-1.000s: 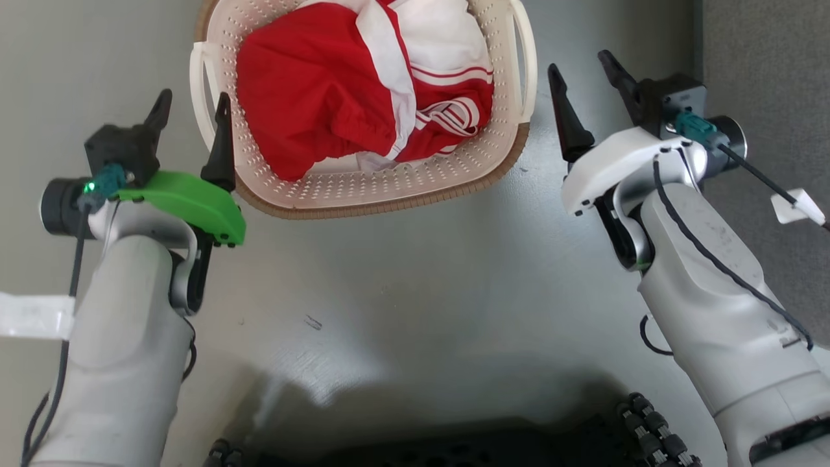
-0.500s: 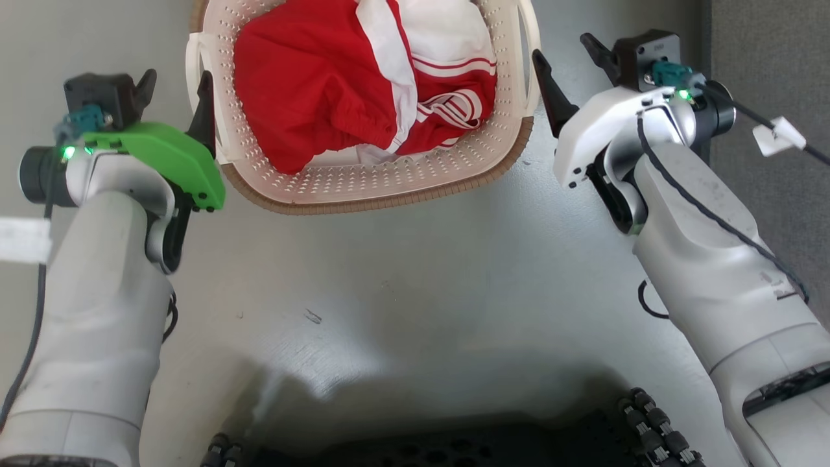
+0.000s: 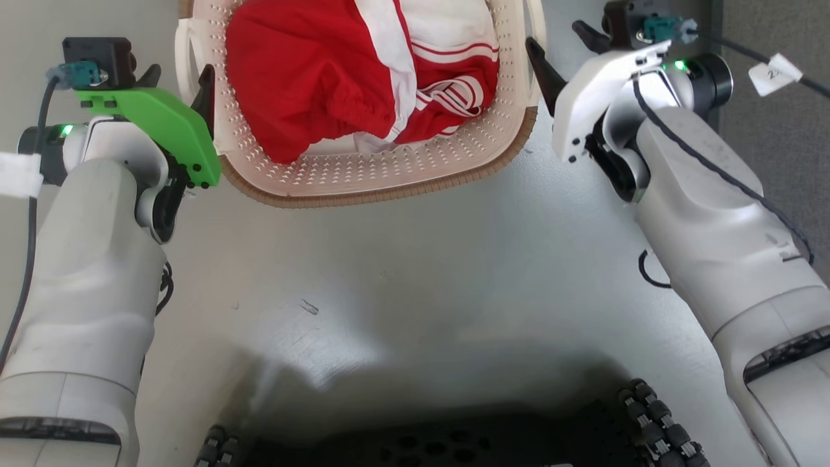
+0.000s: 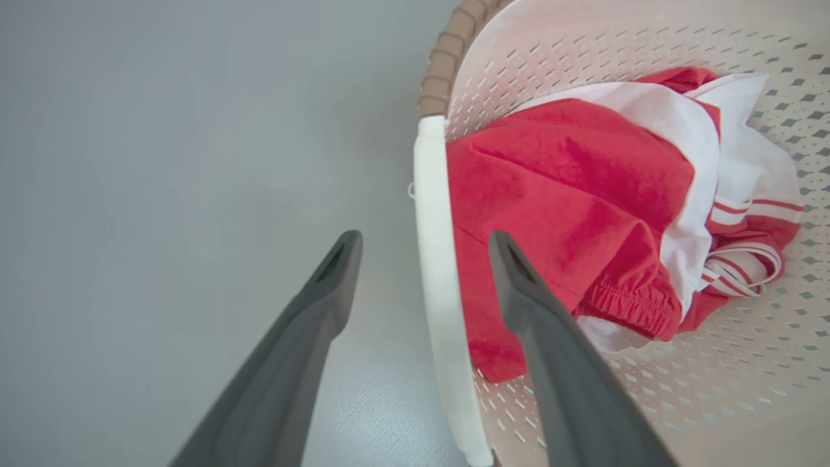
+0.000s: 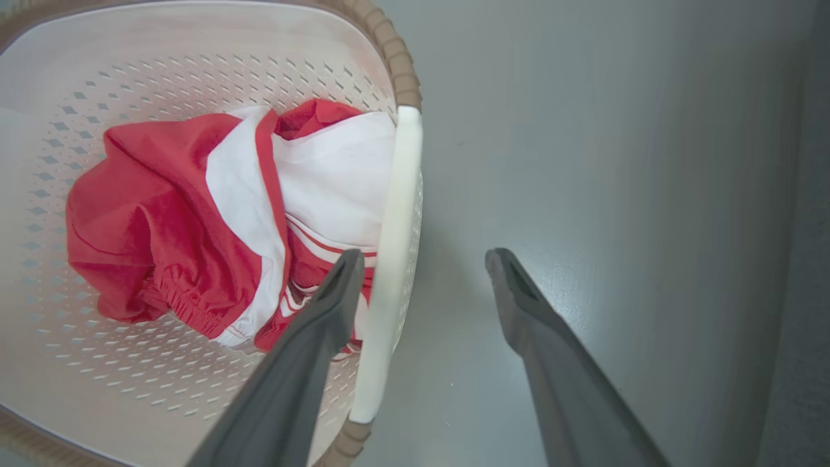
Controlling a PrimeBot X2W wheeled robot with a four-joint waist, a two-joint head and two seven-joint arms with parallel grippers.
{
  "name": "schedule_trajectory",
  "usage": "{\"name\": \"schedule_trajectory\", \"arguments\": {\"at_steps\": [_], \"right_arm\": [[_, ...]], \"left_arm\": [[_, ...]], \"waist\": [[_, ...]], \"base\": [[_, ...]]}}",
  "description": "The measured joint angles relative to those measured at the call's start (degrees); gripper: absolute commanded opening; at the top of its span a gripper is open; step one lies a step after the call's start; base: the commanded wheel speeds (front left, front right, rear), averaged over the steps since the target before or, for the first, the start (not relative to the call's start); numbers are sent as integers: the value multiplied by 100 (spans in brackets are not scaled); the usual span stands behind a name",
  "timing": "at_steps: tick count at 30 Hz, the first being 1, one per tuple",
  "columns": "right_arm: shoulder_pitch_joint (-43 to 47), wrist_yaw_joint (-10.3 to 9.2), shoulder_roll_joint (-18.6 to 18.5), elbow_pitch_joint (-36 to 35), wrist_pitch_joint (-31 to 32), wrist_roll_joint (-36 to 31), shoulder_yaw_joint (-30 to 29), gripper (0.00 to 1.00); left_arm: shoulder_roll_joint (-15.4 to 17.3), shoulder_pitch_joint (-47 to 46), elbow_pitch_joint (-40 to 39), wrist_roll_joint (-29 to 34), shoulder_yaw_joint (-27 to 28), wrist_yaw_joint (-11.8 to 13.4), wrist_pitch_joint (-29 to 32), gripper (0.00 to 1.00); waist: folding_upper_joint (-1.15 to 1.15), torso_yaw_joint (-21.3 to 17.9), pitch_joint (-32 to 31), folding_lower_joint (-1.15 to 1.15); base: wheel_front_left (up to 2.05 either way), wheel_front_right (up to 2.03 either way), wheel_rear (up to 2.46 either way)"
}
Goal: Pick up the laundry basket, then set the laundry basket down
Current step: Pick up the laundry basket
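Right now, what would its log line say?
left gripper: open astride left handle | right gripper: open astride right handle | laundry basket: ungripped

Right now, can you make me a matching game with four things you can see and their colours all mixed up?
Things:
1. left gripper
2. right gripper
3. rim of the laundry basket
4. clothes lying in the basket

Colours:
A. red and white
B. has a white cover at its wrist
C. brown, woven look
D. has a green cover at its wrist

Right pairs: 1-D, 2-B, 3-C, 4-A.
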Motion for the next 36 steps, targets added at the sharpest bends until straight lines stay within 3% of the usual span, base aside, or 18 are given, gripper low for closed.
{"name": "schedule_trajectory", "arguments": {"at_steps": [14, 15, 16, 17, 36], "right_arm": [[-385, 89, -2, 58, 234, 633, 341, 100], [-425, 75, -2, 87, 255, 654, 355, 100], [-463, 36, -2, 107, 254, 654, 370, 49], [-503, 32, -3, 126, 254, 654, 401, 0], [-674, -64, 75, 582, 167, 896, 713, 0]], "left_arm": [[-125, -497, 512, -140, -58, -43, 310, 100], [-132, -528, 546, -141, -58, -44, 309, 92], [-133, -563, 576, -141, -59, -45, 309, 55], [-135, -594, 581, -151, -48, -45, 288, 0], [-344, -827, 1221, -361, -44, -91, 135, 0]], "waist": [[0, 47, 340, 0], [0, 53, 364, 0], [0, 61, 385, 0], [0, 70, 405, 0], [0, 100, 329, 0]], "base": [[0, 0, 0], [0, 0, 0], [0, 0, 0], [0, 0, 0], [0, 0, 0]]}}
